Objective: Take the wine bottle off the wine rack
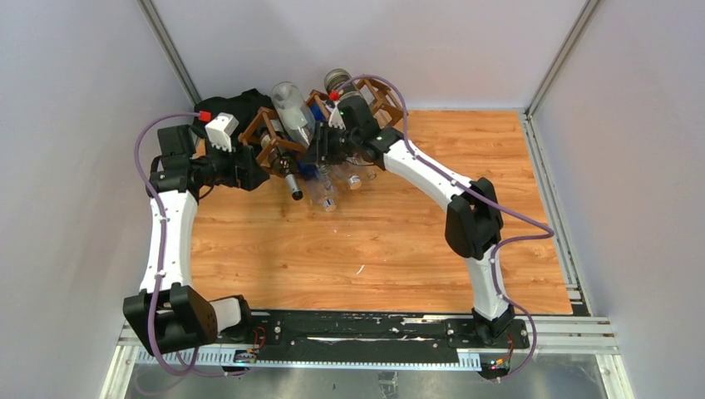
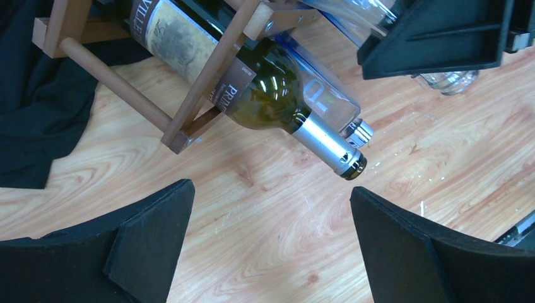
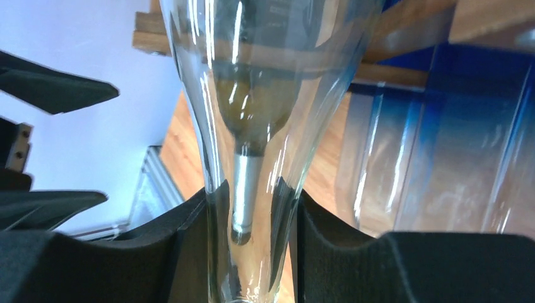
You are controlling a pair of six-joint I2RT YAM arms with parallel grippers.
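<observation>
My right gripper point(image 3: 251, 249) is clamped on the slim neck of the clear glass bottle point(image 3: 208, 95) poking out of the brown stick wine rack point(image 2: 211, 66). My left gripper point(image 2: 271, 237) gapes wide just short of the dark green wine bottle point(image 2: 265, 95), paper-labelled and silver-capped, lying tilted in that rack.

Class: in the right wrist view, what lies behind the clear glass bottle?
Seen through the clear glass bottle: a dark green wine bottle with a silver neck, and the wine rack sticks. The right gripper covers what lies lower.
</observation>
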